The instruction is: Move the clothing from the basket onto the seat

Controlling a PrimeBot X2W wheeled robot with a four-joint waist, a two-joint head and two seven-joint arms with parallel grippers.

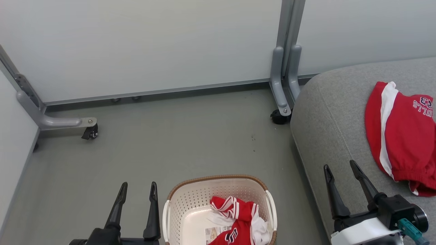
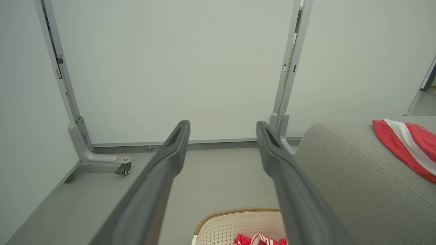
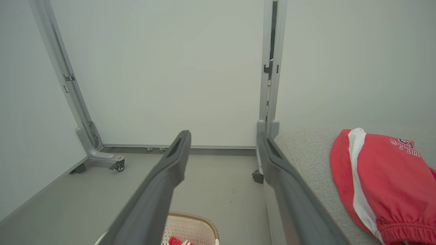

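Red clothing, perhaps fleece, on grey seat, more in perforated basket

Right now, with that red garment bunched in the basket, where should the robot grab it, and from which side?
Probably the raised striped fold on top of the red garment, taken from straight above: the basket walls block the sides, and that fold stands proud of the heap. The open left gripper is nearest.
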